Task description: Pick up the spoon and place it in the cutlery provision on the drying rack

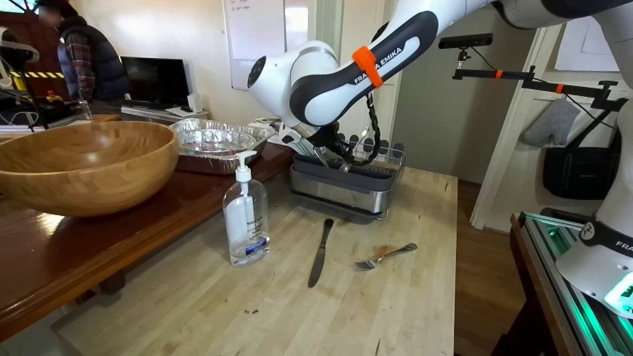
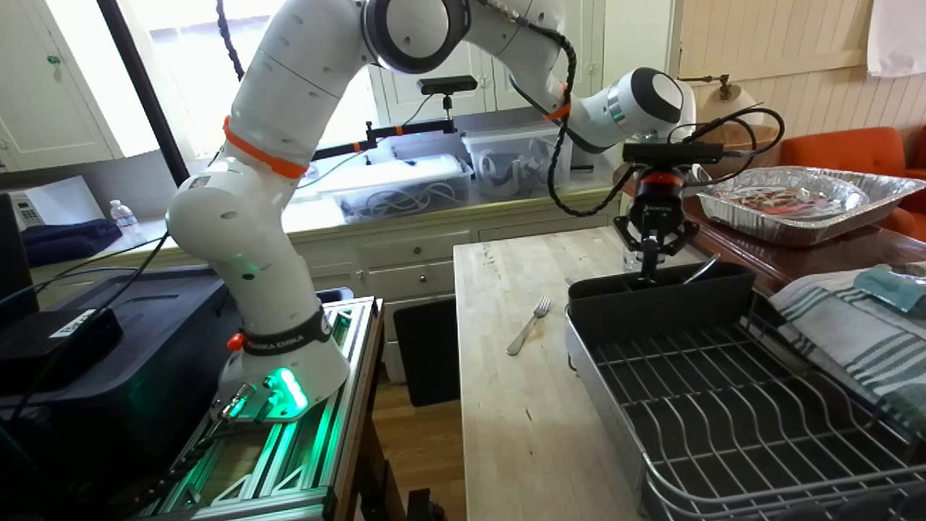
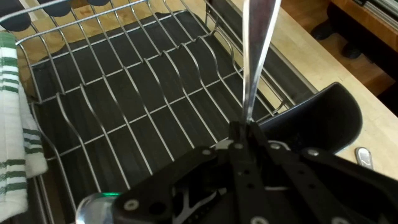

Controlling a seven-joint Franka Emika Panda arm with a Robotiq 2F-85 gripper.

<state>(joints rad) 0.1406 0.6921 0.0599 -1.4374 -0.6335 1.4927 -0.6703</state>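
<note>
In the wrist view my gripper is shut on the spoon, whose slim silver handle rises from between the fingertips. The bowl end is hidden below the fingers in that view. The dark cutlery provision runs along the near-table end of the drying rack, and my gripper points down at it at a slant with the fingertips at its rim. In an exterior view a shiny handle shows behind the gripper's cable. How deep the spoon reaches into a compartment I cannot tell.
Other cutlery leans in one end of the holder. A dark-handled knife and a fork lie on the table. Beside them stand a soap bottle, a wooden bowl and foil trays. A striped towel borders the rack.
</note>
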